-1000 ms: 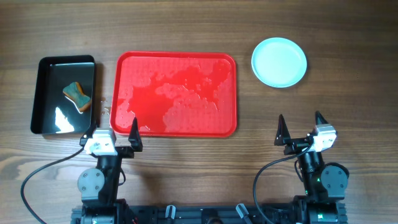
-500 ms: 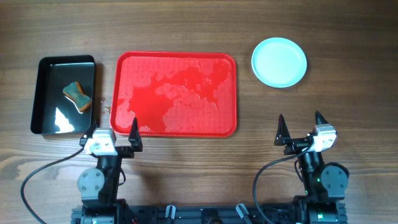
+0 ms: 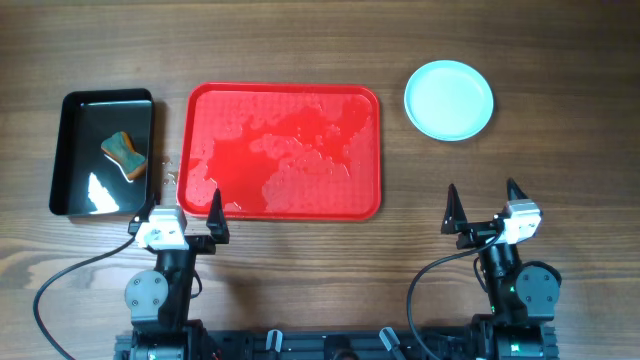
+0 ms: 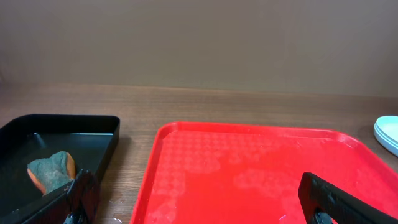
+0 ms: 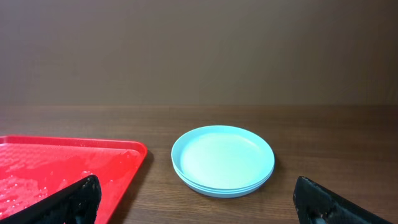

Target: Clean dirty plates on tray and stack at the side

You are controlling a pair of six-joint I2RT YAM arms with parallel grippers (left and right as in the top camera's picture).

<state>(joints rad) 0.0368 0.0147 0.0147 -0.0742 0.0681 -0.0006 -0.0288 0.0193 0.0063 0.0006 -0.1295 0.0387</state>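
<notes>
Brown wood covers the whole table (image 3: 300, 30), with a plain brown wall behind it. Right in the middle sits the red tray (image 3: 230, 120). It has no plates on it, just shiny wet patches.

The plates (image 3: 449, 99) are stacked off the tray, at about 2 o'clock from it. The top one looks clean, with no orange spot I can see. From the side it looks like three plates in the pile. So the job looks done, or nearly done.

At 9 o'clock is a black tray (image 3: 60, 150) with a sponge (image 3: 124, 156) lying in it.

The left gripper (image 3: 184, 200) waits at 7 o'clock, just by the red tray's near corner. Its jaws are spread wide and hold nothing. The right gripper (image 3: 481, 190) waits at 5 o'clock, also spread wide and holding nothing.

What could go wrong? The left finger is well above the tray rim. If that arm swings forward low, it could bump the tray and slosh the water onto the wood. The right arm could knock the pile if it reaches out carelessly, and the plates could slide apart.
</notes>
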